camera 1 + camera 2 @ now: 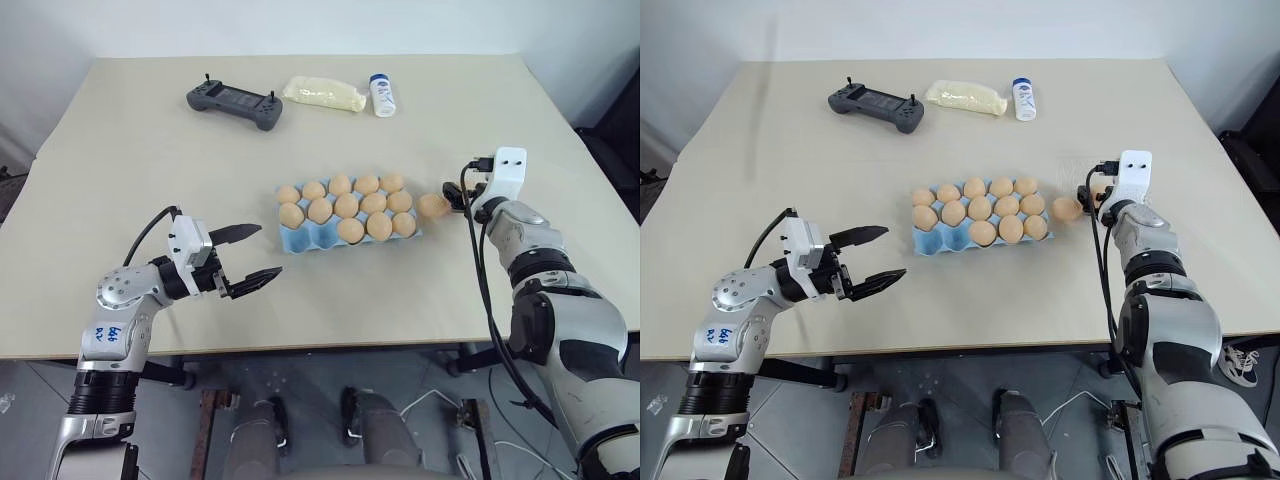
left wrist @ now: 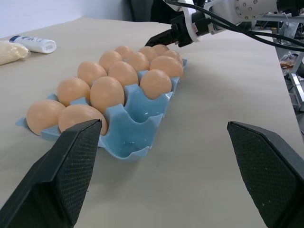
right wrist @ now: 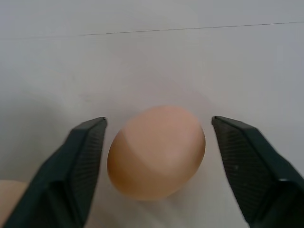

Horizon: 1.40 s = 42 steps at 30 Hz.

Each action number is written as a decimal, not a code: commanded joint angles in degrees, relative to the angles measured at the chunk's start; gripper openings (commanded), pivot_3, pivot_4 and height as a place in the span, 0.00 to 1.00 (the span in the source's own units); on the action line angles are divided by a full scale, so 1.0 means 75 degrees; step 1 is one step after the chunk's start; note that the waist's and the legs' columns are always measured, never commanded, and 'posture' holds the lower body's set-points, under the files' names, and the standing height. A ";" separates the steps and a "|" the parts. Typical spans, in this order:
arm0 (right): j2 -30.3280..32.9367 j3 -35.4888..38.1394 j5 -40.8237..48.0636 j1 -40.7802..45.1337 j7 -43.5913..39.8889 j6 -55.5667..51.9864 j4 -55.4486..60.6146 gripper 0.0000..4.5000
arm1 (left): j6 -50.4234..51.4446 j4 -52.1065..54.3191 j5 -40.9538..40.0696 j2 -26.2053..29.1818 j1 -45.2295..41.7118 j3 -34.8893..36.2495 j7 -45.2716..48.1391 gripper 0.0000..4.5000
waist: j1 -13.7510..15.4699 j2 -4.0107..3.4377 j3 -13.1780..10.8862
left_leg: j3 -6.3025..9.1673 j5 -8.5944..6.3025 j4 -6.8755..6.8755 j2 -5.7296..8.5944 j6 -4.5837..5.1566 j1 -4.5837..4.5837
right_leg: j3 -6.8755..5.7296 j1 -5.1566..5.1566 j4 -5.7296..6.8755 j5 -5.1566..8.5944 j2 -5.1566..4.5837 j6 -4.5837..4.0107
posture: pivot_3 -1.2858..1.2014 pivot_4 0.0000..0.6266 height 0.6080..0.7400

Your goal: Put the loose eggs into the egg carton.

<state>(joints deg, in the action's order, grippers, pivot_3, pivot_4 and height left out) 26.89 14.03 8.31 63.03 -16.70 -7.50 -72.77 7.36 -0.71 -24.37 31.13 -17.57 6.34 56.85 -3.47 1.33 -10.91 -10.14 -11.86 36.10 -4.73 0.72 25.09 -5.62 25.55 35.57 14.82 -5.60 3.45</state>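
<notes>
I see the light blue egg carton mid-table holding thirteen eggs, two near-row cups bare. One loose egg lies just beside its right end, and another farther right, between the spread fingers of my right gripper, neither pad touching it. My left gripper hovers spread near the carton's left. A grey controller, pale bag and white bottle sit well apart at the far side.

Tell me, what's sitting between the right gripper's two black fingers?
A loose egg on the table, flanked by the right gripper's fingers with gaps either side, seen in the right wrist view.
</notes>
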 commanded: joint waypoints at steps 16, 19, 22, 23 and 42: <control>0.0199 -0.0016 0.0171 0.0690 -0.0781 -0.0309 0.1311 0.46 | -0.0159 0.0154 -0.0142 0.0033 -0.0118 0.0160 -0.0085 1.00 | -0.0006 -0.0006 -0.0003 | -0.0001 0.0000 -0.0004 -0.0002 -0.0001 0.0003 | 0.0001 0.0005 -0.0001 0.0001 0.0000 -0.0002 | 0.52 0.24 1.00; -0.0058 -0.0396 0.0365 0.0000 -0.1484 -0.1217 0.3395 0.46 | -0.0148 0.0124 -0.0144 0.0036 -0.0133 0.0150 -0.0072 1.00 | 0.0010 -0.0007 -0.0004 | 0.0000 -0.0001 -0.0006 -0.0004 -0.0001 0.0004 | 0.0002 0.0008 -0.0001 0.0001 -0.0005 -0.0002 | 0.52 0.24 1.00; -0.0291 -0.1007 0.0918 -0.1323 -0.2016 -0.2790 0.6676 0.46 | -0.0148 0.0087 -0.0135 0.0023 -0.0157 0.0121 -0.0051 1.00 | 0.0038 -0.0007 -0.0003 | 0.0015 -0.0002 -0.0013 -0.0014 -0.0003 0.0006 | -0.0003 0.0007 -0.0004 0.0005 -0.0022 -0.0008 | 0.52 0.24 1.00; -0.0303 -0.1238 0.1142 -0.1775 -0.2162 -0.3302 0.7735 0.46 | -0.0149 0.0063 -0.0129 0.0020 -0.0176 0.0109 -0.0041 1.00 | 0.0039 -0.0007 -0.0003 | 0.0017 -0.0005 -0.0012 -0.0022 -0.0009 0.0006 | -0.0005 0.0007 -0.0003 0.0009 -0.0023 -0.0015 | 0.52 0.24 1.00; -0.1468 -0.3589 0.1102 -0.2910 -0.2002 -0.4593 1.0564 0.46 | -0.0174 -0.0061 -0.0092 0.0029 -0.0331 0.0035 0.0039 1.00 | 0.0055 -0.0006 -0.0003 | 0.0011 -0.0015 -0.0027 -0.0045 -0.0030 0.0016 | -0.0024 0.0014 -0.0036 0.0002 0.0008 -0.0046 | 0.52 0.24 1.00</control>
<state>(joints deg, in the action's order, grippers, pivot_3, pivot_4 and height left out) 16.86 -12.65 17.70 40.17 -32.60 -44.25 7.11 6.87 -3.00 -24.48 31.15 -20.16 5.76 57.19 -3.06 1.28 -10.93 -10.07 -11.99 35.90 -5.08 0.47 25.21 -5.81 25.66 35.30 14.84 -5.53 3.10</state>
